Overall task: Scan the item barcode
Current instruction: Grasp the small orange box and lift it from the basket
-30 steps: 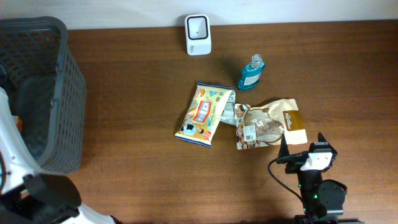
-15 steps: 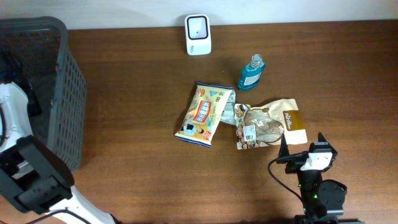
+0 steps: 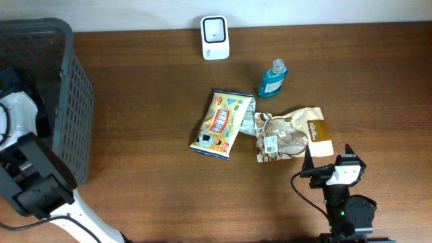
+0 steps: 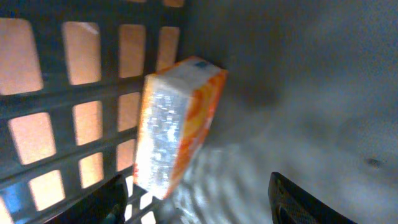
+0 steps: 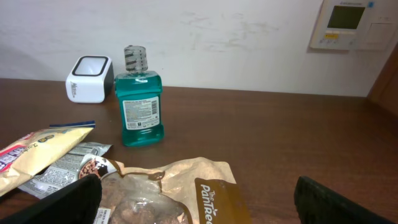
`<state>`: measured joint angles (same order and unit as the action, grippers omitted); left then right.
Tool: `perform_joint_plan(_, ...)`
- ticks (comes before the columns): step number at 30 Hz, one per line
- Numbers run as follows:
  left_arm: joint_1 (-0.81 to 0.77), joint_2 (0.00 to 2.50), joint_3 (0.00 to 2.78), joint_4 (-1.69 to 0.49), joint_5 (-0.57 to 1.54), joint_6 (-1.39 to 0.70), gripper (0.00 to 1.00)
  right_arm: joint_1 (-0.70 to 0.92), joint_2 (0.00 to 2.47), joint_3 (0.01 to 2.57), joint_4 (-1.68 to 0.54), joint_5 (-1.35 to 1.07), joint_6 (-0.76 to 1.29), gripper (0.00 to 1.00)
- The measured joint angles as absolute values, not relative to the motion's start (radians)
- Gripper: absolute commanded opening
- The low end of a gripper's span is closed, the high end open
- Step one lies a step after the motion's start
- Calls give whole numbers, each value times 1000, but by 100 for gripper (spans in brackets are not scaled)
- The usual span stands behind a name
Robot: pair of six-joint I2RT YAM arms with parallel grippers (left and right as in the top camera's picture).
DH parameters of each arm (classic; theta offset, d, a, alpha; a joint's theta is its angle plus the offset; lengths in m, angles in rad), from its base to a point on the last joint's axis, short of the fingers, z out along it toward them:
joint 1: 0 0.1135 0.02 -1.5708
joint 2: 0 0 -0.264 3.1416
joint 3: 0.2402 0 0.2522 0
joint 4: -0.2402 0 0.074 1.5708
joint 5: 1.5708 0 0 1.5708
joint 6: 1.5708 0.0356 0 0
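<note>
Over the last second my left arm point(image 3: 27, 162) has come down at the left edge of the overhead frame and reached over the rim into the basket point(image 3: 71, 101), while nothing on the bench point(image 3: 148, 175) has shifted: the snack packet point(image 3: 221, 123), the brown bag point(image 3: 297, 135) and the blue bottle point(image 3: 273, 79) lie as they did, right of centre, and the scanner point(image 3: 214, 37) stands at upper centre. I read this as the fetching or dropping end of a scan, not the scan itself, since my left hand is well apart from the scanner. In the left wrist view my left hand point(image 4: 198, 183) is spread fairly wide, fingers at the bottom corners with nothing between them. The orange box point(image 4: 180, 124) leans tilted against the basket's mesh wall, just above my left finger; I cannot tell whether they touch. My right hand point(image 5: 198, 186) is spread to its widest, holds nothing, and hangs low at the near edge of the brown bag.
</note>
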<state>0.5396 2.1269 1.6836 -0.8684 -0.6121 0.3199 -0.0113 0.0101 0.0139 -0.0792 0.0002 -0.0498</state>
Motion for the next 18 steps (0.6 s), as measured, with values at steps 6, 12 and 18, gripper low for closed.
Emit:
perform_joint_plan(6,565,2127,1684,-832,-637,323,68,-11,10,14,-79,0,-49,98)
perform_joint_plan(12,575,2127,1684,-827,-611,323,67,-11,10,14,-79,1,-49,98)
perform_joint_plan(18,581,2170,1684,-825,-587,323,67,-11,10,14,-79,1,-49,98)
